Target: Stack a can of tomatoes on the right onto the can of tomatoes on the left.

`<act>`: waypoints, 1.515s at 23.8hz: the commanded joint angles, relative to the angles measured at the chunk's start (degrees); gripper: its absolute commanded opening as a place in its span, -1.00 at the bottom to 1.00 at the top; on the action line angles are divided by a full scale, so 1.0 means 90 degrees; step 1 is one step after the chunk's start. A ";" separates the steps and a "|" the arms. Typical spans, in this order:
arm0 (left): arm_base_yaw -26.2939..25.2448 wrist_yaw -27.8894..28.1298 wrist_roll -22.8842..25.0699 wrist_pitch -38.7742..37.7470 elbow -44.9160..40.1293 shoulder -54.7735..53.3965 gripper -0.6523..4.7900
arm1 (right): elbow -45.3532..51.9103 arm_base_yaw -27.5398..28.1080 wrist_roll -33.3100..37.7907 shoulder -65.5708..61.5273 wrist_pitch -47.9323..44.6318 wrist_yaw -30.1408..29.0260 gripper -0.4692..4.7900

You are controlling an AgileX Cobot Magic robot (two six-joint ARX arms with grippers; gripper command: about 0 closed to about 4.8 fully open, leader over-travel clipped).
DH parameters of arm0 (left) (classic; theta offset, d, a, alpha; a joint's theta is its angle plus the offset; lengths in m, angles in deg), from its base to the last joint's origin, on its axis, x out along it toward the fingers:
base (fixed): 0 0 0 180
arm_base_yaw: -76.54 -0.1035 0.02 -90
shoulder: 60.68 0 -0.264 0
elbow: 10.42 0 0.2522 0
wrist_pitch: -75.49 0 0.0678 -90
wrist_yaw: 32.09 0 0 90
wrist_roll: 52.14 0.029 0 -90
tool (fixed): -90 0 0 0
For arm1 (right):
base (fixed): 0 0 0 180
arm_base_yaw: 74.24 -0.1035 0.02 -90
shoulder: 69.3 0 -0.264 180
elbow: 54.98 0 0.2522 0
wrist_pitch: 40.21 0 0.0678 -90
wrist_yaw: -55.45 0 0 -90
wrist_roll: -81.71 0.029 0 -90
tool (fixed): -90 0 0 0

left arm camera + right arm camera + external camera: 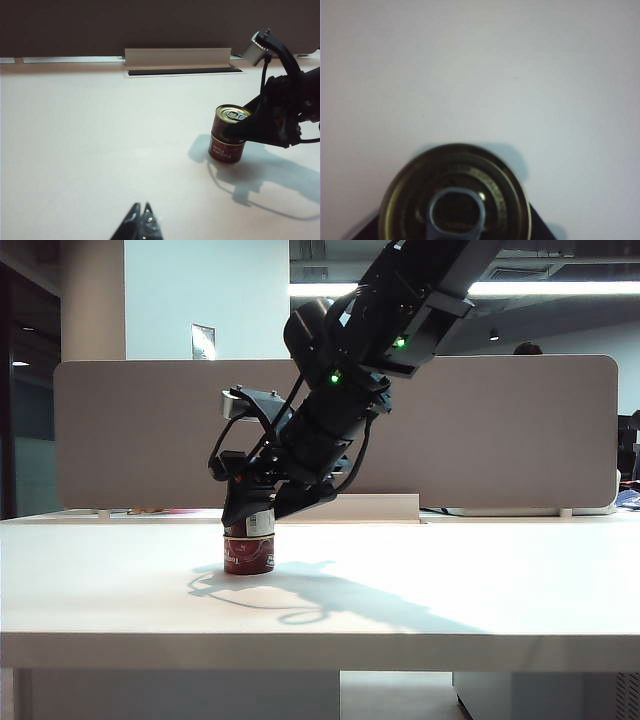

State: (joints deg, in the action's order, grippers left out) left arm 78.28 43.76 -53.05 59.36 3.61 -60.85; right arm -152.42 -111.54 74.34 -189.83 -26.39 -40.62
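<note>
The white bench [480,590] is seen to carry a short stack left of centre, with a grey partition [500,430] standing along its far side. The right arm [400,310] is reached down from the upper right across the middle, and its right end effector [250,508] is set around the upper can [260,523], which appears seated on the lower can [249,555]; in the left wrist view the two red bodies are seen one above the other, with the dark fingers [250,127] at the side of the top one. The jaws are judged to be grasping the upper can, part open about its width. The left end effector [141,225] is parked low over the near bench, well apart from the stack, with its tips pressed together and nothing between them. The pull tab [456,210] is seen centred on the lid in the right wrist view. For the step in hand, the rims should be confirmed flush before release; the fingers should be opened slowly and evenly, then lifted straight up so the top can is not dragged sideways.
</note>
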 commanded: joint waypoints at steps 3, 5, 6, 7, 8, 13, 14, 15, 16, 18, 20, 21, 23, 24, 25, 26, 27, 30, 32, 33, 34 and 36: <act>-0.0002 -0.0027 0.0002 0.0083 0.0019 -0.0007 -0.78 | -0.0039 -0.0007 0.0015 0.0039 -0.0153 -0.0002 0.43; -0.0002 -0.0027 0.0002 0.0083 0.0019 -0.0007 -0.78 | -0.0039 -0.0010 0.0015 0.0039 -0.0151 -0.0002 0.48; -0.0002 -0.0027 0.0002 0.0083 0.0019 -0.0007 -0.78 | -0.0039 -0.0010 0.0015 0.0039 -0.0153 -0.0005 0.48; -0.0002 -0.0027 0.0002 0.0083 0.0019 -0.0007 -0.78 | -0.0039 -0.0012 0.0015 0.0039 -0.0155 -0.0005 0.48; -0.0002 -0.0027 0.0002 0.0083 0.0019 -0.0007 -0.78 | -0.0039 -0.0012 0.0015 0.0039 -0.0155 -0.0005 0.48; -0.0002 -0.0027 0.0002 0.0083 0.0019 -0.0007 -0.78 | -0.0039 -0.0039 0.0012 0.0138 -0.0134 -0.0005 0.84; -0.0002 -0.0027 0.0002 0.0083 0.0019 -0.0007 -0.78 | -0.0039 -0.0039 0.0012 0.0197 -0.0131 -0.0005 0.85; -0.0002 -0.0027 0.0002 0.0083 0.0019 -0.0007 -0.78 | -0.0039 -0.0039 0.0010 0.0255 -0.0129 -0.0002 0.86; -0.0002 -0.0027 0.0002 0.0083 0.0019 -0.0007 -0.78 | -0.0039 -0.0039 0.0010 0.0318 -0.0131 -0.0002 0.86; -0.0002 -0.0027 0.0002 0.0080 0.0019 -0.0007 -0.78 | -0.0039 -0.0019 0.0002 0.0571 -0.0136 0.0075 0.96; -0.0002 -0.0027 0.0002 0.0083 0.0019 -0.0007 -0.78 | -0.0039 0.0039 -0.0034 0.0884 -0.0129 0.0469 1.00; -0.0002 -0.0027 0.0005 0.0083 0.0019 -0.0007 -0.78 | -0.0039 0.0056 -0.0039 0.1015 -0.0114 0.0624 1.00; -0.0002 -0.0024 0.0005 0.0080 0.0019 -0.0007 -0.78 | -0.0039 0.0109 -0.0039 0.1253 0.0027 0.1064 1.00; -0.0002 -0.0024 0.0005 0.0083 0.0019 -0.0007 -0.78 | -0.0039 0.0185 -0.0039 0.1409 0.0143 0.1294 0.97; -0.0002 -0.0024 0.0005 0.0083 0.0019 -0.0007 -0.78 | -0.0039 0.0219 -0.0039 0.1528 0.0255 0.1498 0.85; -0.0002 -0.0024 0.0005 0.0083 0.0019 -0.0007 -0.78 | -0.0039 0.0253 -0.0039 0.1661 0.0418 0.1751 0.61; -0.0002 -0.0019 0.0005 0.0080 0.0019 -0.0007 -0.78 | -0.0039 0.0340 -0.0039 0.1787 0.0551 0.1899 0.37; -0.0002 -0.0019 0.0002 0.0080 0.0019 -0.0007 -0.78 | -0.0039 0.0629 -0.0034 0.2086 0.1039 0.2001 -0.40; -0.0002 -0.0012 0.0005 0.0080 0.0019 -0.0007 -0.78 | -0.0036 0.0894 0.0005 0.2251 0.1375 0.1921 -0.69; -0.0002 -0.0012 0.0005 0.0083 0.0019 -0.0007 -0.78 | -0.0034 0.1022 0.0017 0.2334 0.1562 0.1926 -0.76; -0.0002 -0.0012 0.0005 0.0080 0.0019 -0.0007 -0.78 | -0.0027 0.1248 0.0046 0.2455 0.1841 0.1923 -0.78; -0.0002 -0.0017 0.0002 0.0080 0.0019 -0.0007 -0.78 | 0.0087 0.1656 0.0165 0.2698 0.2098 0.1826 -0.78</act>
State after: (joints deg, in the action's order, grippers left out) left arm 78.28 43.78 -53.05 59.36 3.61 -60.85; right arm -152.02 -97.64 74.84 -167.10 -8.16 -23.30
